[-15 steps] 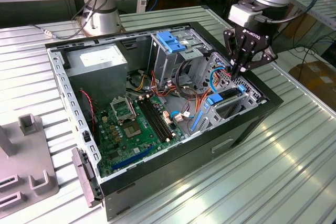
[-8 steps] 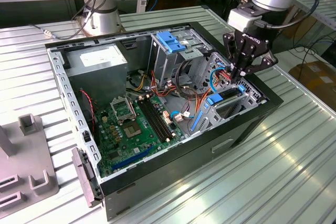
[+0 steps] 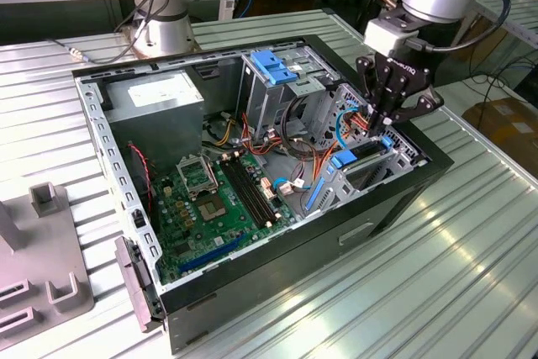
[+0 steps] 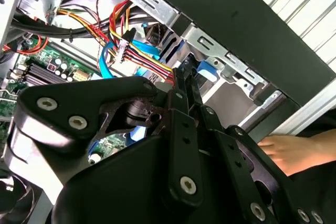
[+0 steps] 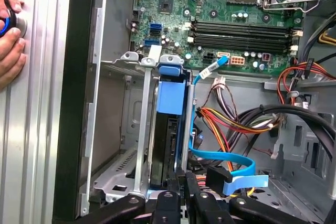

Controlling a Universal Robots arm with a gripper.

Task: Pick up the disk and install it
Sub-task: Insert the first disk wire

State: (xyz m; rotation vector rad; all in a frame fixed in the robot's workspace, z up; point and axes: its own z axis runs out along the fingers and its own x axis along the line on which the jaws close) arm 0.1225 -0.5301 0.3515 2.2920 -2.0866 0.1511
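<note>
While reaching down into the front corner of the computer case (image 3: 403, 199), well into the install step: disk (image 5: 168, 129) standing on edge between its blue rails, slotted into the metal bay (image 5: 140, 129). Fingers (image 4: 181, 93) drawn together right at the disk's upper end; pinching it or only pressing, can't tell. Looks like seating, not picking. Probably calls for a straight, square push along the rails, keeping clear of the flat blue cable (image 5: 231, 174) just beside. Hard to judge how deep the disk sits: bay floor lost in shadow, fingertips cut off in the first wrist view. Over on the table (image 3: 437, 292), a person's hand (image 5: 10, 30), half out of shot.
</note>
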